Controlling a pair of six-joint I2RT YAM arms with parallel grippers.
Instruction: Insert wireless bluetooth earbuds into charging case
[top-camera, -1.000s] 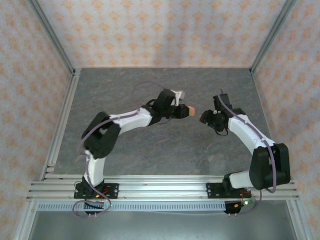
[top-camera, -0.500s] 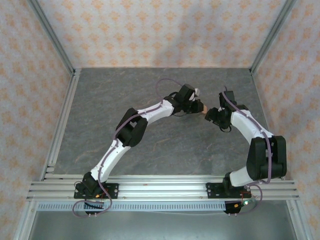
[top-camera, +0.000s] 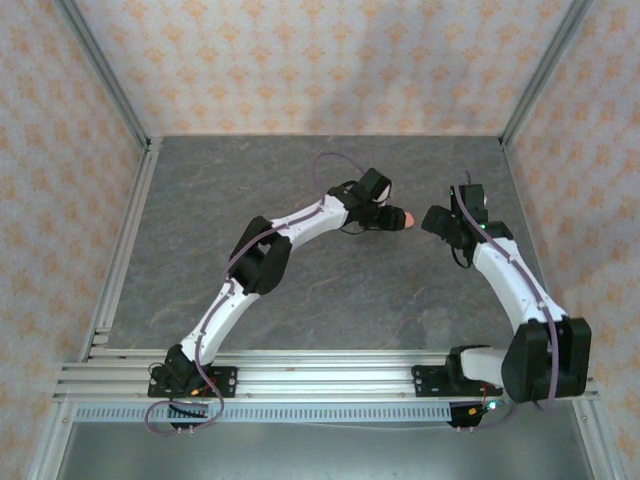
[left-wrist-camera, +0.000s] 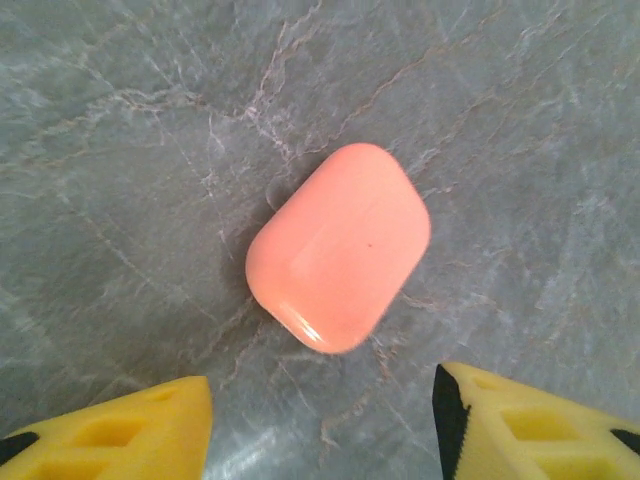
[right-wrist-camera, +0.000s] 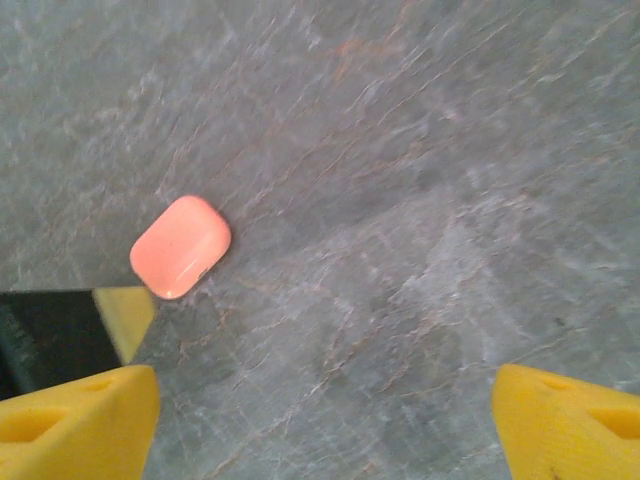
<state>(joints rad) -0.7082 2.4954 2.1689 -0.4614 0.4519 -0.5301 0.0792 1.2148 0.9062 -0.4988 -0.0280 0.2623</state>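
A salmon-pink charging case (left-wrist-camera: 338, 247) lies shut and flat on the grey stone table (left-wrist-camera: 120, 120); it is also seen from above (top-camera: 403, 218) and from the right wrist (right-wrist-camera: 180, 246). My left gripper (left-wrist-camera: 320, 440) hovers just above and short of the case, open, its yellow fingers (left-wrist-camera: 110, 430) wide of the case and touching nothing. My right gripper (right-wrist-camera: 325, 425) is open over bare table to the right of the case, with nothing between its fingers (right-wrist-camera: 570, 420). From above, the left gripper (top-camera: 390, 212) and right gripper (top-camera: 437, 220) face each other across the case. The earbuds are out of view.
In the right wrist view a yellow finger of the left gripper (right-wrist-camera: 125, 315) and its dark body show just below the case. Aluminium rails (top-camera: 120, 240) and patterned walls (top-camera: 320, 60) bound the table on three sides.
The left arm reached right with the pink case, set it on the table and let go. The right gripper drew back to the right, away from the case.
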